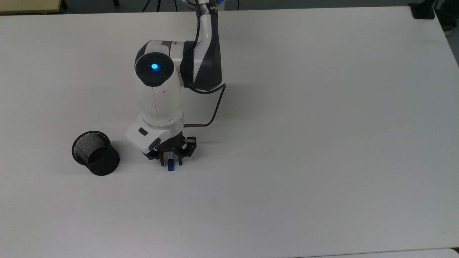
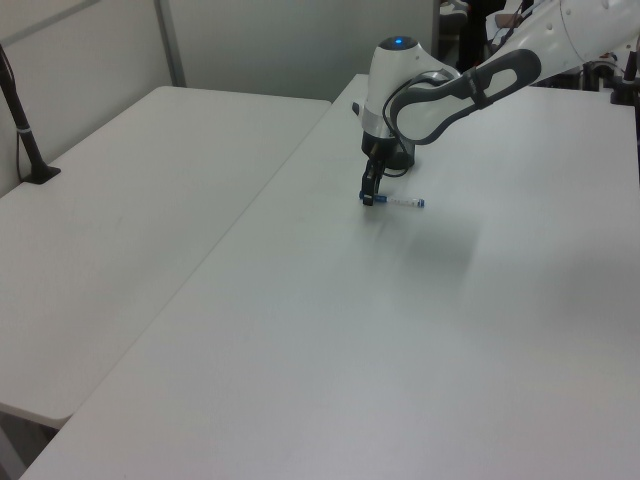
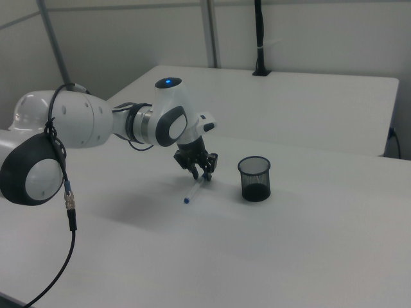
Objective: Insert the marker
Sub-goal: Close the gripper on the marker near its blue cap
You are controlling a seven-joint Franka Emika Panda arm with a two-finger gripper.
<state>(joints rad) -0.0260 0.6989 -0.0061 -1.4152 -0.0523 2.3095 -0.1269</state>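
Now you see the slim white-barrelled marker with blue cap (image 1: 171,165) lying flat on the white bench (image 1: 322,143), with the black two-finger jaws (image 1: 171,160) lowered over its capped end. In the top view the blue cap protrudes just below the fingers (image 1: 180,161), one finger on each side of the barrel; the jaws stand narrowly apart around the marker, and whether the pads already press on it cannot be told. In the right view the marker (image 3: 195,190) rests on the bench, its blue end tip pointing toward the right view's lower left, while the jaws (image 3: 201,173) sit at its upper end. In the left view the marker (image 2: 395,201) extends to the left view's right from beneath the jaws (image 2: 370,197). The black cylindrical mesh cup (image 1: 94,152) stands upright near the marker, at the top view's left, apart from it; in the right view the cup (image 3: 255,178) stands to the right view's right of the jaws.
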